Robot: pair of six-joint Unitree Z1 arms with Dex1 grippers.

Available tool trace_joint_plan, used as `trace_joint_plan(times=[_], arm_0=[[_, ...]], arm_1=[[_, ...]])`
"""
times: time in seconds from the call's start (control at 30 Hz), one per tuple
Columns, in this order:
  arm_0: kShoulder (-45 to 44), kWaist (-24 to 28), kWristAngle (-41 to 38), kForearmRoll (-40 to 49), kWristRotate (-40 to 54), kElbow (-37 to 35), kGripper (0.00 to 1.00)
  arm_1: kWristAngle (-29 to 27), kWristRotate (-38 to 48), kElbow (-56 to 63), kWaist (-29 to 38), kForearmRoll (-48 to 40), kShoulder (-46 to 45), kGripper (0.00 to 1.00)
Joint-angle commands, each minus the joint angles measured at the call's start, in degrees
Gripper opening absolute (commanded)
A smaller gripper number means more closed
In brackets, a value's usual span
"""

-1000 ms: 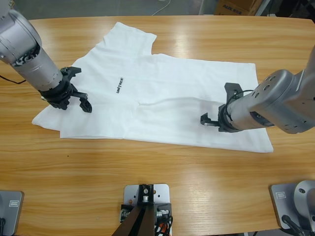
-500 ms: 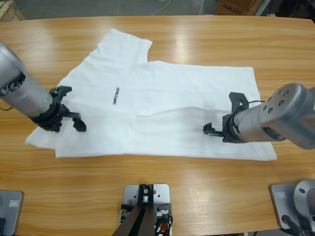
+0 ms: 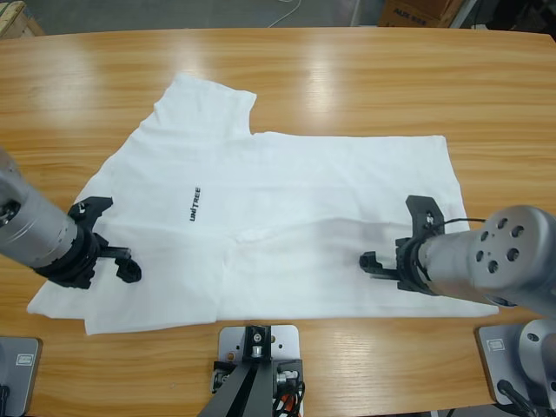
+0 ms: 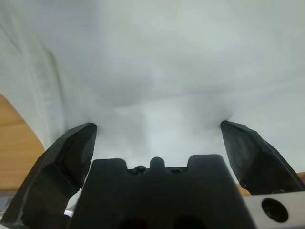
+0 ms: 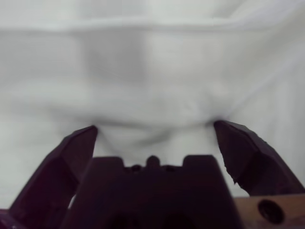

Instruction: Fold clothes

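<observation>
T-shirt [image 3: 287, 217] lies flat along the table [image 3: 365, 78], long axis left-right; my left gripper [image 3: 109, 239] and right gripper [image 3: 395, 239], jaws spread, press down opposite ends near its front edge

This looks like a robot lab or workshop. A long wooden desk [image 3: 347, 78] stands on a grey floor [image 3: 174, 13], with a loose white cable [image 3: 287, 10] and what may be a cardboard box [image 3: 415, 12] behind it.

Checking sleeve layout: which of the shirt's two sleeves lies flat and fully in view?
The far sleeve of the T-shirt, spread toward the table's far edge; the near one lies partly under the left tool.
</observation>
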Motion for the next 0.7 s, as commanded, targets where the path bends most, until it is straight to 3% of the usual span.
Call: trace_joint_plan(times=[0.03, 0.23, 0.37, 0.43, 0.57, 0.63, 0.7], arm_0=[[-2.5, -1.2, 0.1, 1.4, -2.6, 4.4, 1.000], [-9.8, -0.6, 0.6, 5.8, -2.7, 1.3, 1.000], [-17.7, 10.3, 0.3, 8.7, 1.0, -4.4, 1.000], [-18.6, 18.8, -3.3, 8.7, 9.3, -9.1, 1.000], [-10.2, 32.2, -14.7, 9.6, 25.6, -21.7, 1.000], [-3.4, 35.3, -18.3, 11.0, 32.7, -27.7, 1.000], [2.5, 37.1, -19.2, 12.1, 37.7, -32.8, 1.000]], arm_1=[[0.7, 1.2, 3.4, 0.9, 2.1, -0.9, 1.000], [-2.5, -1.1, 1.4, 0.9, 9.8, -10.7, 1.000], [-6.1, -6.7, -6.3, -0.3, 17.5, -20.5, 1.000], [-3.5, -14.6, -8.5, -8.8, 17.7, -26.1, 1.000], [14.5, -38.3, -12.2, -38.8, 16.8, -28.5, 1.000], [18.4, -47.0, -14.7, -46.2, 17.1, -23.5, 1.000], [18.6, -51.4, -16.2, -48.5, 17.1, -18.4, 1.000]])
